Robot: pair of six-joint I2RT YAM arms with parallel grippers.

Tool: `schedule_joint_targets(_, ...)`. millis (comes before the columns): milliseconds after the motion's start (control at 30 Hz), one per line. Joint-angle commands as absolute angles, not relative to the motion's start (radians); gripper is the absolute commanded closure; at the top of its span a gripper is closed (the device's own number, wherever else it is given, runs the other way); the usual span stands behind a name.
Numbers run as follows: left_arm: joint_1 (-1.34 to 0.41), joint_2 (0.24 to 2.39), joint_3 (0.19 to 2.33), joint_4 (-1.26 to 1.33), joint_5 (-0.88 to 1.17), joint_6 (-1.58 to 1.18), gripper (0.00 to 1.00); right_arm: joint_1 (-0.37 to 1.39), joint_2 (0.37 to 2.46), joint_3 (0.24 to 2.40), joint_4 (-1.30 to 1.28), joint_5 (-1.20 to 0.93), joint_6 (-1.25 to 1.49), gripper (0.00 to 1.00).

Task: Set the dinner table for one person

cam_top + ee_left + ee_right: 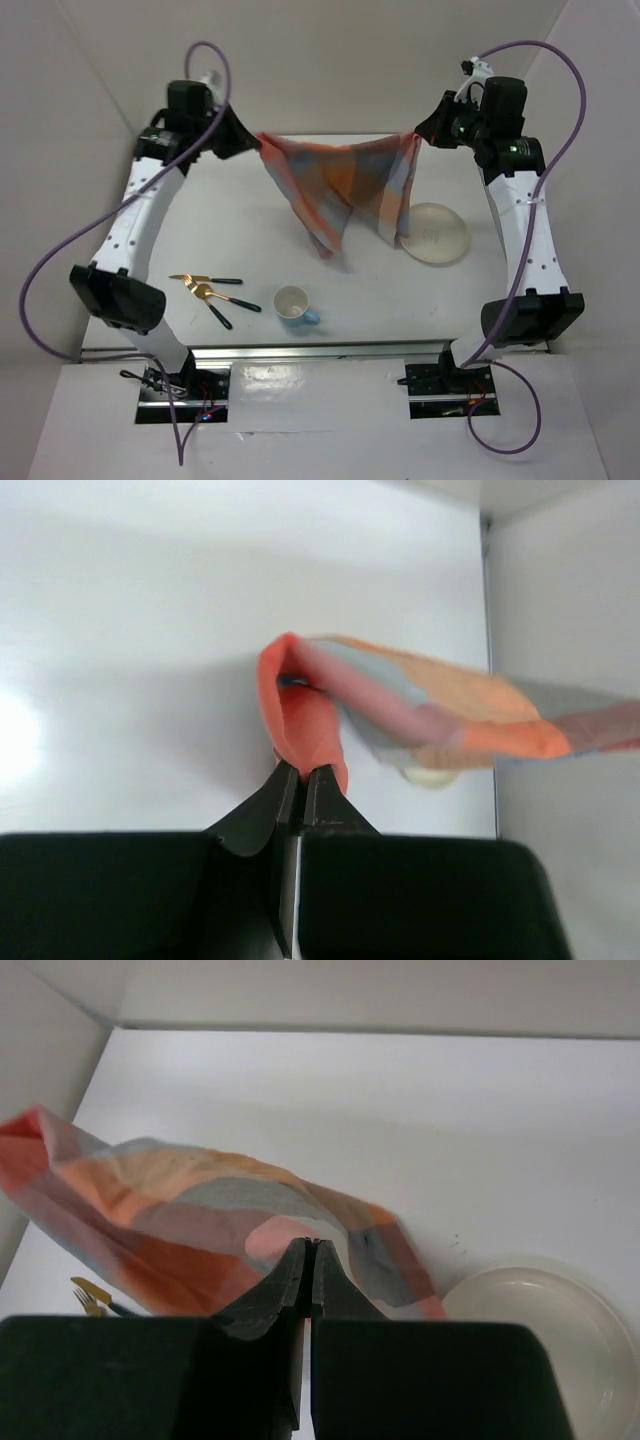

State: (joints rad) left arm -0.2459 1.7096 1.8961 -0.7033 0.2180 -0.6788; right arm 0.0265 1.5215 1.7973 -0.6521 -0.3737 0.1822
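My left fingers [292, 785] and right fingers [303, 1258] each clamp a cloth [340, 190] corner; cloth stretches straight between them, bench [230, 225] below.

From my left wrist, the checked cloth [440, 715] hides most of the plate [430, 777] and runs off the right edge; from my right wrist, only the tines of the gold fork [86, 1303] show.

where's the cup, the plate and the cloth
cup [291, 302], top external view, on its white inside
plate [437, 236], top external view, on its bare middle
cloth [350, 180], top external view, on the middle of the hanging span
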Motion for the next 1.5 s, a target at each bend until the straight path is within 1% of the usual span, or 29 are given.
schedule_joint_targets(0,-0.157,1.628,1.994,-0.762,0.207,-0.617,1.0,0.018,1.439,1.903,-0.693,-0.374,0.179,1.0)
schedule_joint_targets(100,-0.08,1.589,2.069,-0.788,0.198,-0.604,1.0,0.018,1.43,1.939,-0.721,-0.385,0.179,1.0)
schedule_joint_targets(200,-0.028,1.546,2.085,-0.735,0.199,-0.595,1.0,0.018,1.442,1.96,-0.71,-0.408,0.179,1.0)
schedule_joint_targets(300,0.023,1.624,2.179,-0.756,0.259,-0.584,1.0,0.018,1.489,1.999,-0.664,-0.44,0.198,1.0)
schedule_joint_targets(400,0.032,1.701,2.223,-0.747,0.282,-0.574,1.0,0.018,1.572,2.064,-0.601,-0.472,0.207,1.0)
schedule_joint_targets(533,0.052,1.807,2.287,-0.724,0.342,-0.574,1.0,0.018,1.756,2.189,-0.537,-0.485,0.207,1.0)
schedule_joint_targets(667,0.061,1.933,2.417,-0.713,0.365,-0.574,1.0,0.018,1.868,2.266,-0.465,-0.495,0.239,1.0)
schedule_joint_targets(767,0.071,1.976,2.463,-0.694,0.397,-0.586,1.0,0.009,1.902,2.275,-0.399,-0.518,0.268,1.0)
schedule_joint_targets(967,0.103,1.996,2.464,-0.641,0.426,-0.615,1.0,0.0,1.934,2.275,-0.325,-0.548,0.307,1.0)
schedule_joint_targets(1033,0.113,1.971,2.409,-0.632,0.437,-0.615,1.0,0.0,1.925,2.235,-0.337,-0.548,0.307,1.0)
schedule_joint_targets(1100,0.124,1.927,2.335,-0.606,0.437,-0.615,1.0,0.0,1.864,2.153,-0.315,-0.548,0.298,1.0)
schedule_joint_targets(1133,0.124,1.872,2.247,-0.597,0.437,-0.615,1.0,0.0,1.833,2.037,-0.299,-0.548,0.298,1.0)
schedule_joint_targets(1200,0.135,1.809,2.144,-0.584,0.437,-0.606,1.0,0.0,1.735,1.909,-0.256,-0.557,0.298,1.0)
schedule_joint_targets(1233,0.144,1.74,2.029,-0.575,0.437,-0.606,1.0,0.0,1.705,1.781,-0.247,-0.569,0.298,1.0)
schedule_joint_targets(1300,0.144,1.659,1.895,-0.575,0.437,-0.592,1.0,0.0,1.608,1.653,-0.226,-0.606,0.288,1.0)
schedule_joint_targets(1333,0.144,1.614,1.817,-0.563,0.428,-0.583,1.0,0.0,1.58,1.593,-0.225,-0.606,0.288,0.98)
schedule_joint_targets(1367,0.144,1.518,1.655,-0.563,0.428,-0.583,1.0,0.0,1.521,1.469,-0.225,-0.624,0.288,0.93)
schedule_joint_targets(1400,0.144,1.469,1.576,-0.563,0.428,-0.571,1.0,0.0,1.49,1.409,-0.225,-0.638,0.279,0.86)
schedule_joint_targets(1433,0.153,1.418,1.498,-0.563,0.414,-0.562,0.94,0.0,1.462,1.352,-0.242,-0.664,0.269,0.73)
schedule_joint_targets(1467,0.153,1.372,1.377,-0.575,0.399,-0.561,0.56,0.012,1.433,1.253,-0.256,-0.664,0.268,0.4)
